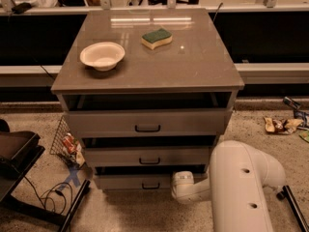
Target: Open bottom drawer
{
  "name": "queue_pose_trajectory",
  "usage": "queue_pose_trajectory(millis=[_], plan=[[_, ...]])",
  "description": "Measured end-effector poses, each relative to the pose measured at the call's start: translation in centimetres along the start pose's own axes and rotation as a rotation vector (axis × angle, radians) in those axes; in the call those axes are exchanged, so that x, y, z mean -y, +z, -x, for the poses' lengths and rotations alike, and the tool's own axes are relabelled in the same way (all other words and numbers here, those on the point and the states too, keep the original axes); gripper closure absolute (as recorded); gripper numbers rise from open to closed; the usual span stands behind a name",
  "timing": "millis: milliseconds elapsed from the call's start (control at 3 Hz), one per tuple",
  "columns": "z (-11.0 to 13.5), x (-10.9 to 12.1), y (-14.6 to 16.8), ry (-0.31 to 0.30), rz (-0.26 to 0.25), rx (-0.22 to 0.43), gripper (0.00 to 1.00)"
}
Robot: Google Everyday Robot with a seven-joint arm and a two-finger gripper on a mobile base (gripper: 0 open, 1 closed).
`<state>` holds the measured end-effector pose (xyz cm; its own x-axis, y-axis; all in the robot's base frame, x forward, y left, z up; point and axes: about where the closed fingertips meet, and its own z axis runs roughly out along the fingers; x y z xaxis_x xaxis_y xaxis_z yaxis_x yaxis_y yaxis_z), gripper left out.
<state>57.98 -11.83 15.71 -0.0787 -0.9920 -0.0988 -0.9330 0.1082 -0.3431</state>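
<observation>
The pincer [182,180] sits low at the end of the white arm [239,187], right against the right-hand part of the bottom drawer [130,181]. Only its pale, rounded end shows, so whether it is clenched or released cannot be told.

On the counter [193,66] stands a white bowl [102,55], its inside plain white. Well to its right lies a sponge [157,37], green on top and yellow below. A wire basket [65,141] leans on the floor at the cabinet's left side, holding bright packets [71,146]. Their print is too small to read. More wrappers [280,125] lie on the floor to the right.

The bottom drawer is the lowest of three grey flat fronts, under the top drawer [145,122] and the middle drawer [145,156]. It carries a small black bar handle [151,185] near its centre. A dark strip shows above each front, widest over the top one. Nothing inside any drawer can be made out.
</observation>
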Motion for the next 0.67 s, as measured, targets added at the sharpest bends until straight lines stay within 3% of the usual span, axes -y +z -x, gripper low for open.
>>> queue_pose_trajectory(millis=[667], plan=[[0.03,0.13,-0.38,0.000,0.000,0.000,1.00]])
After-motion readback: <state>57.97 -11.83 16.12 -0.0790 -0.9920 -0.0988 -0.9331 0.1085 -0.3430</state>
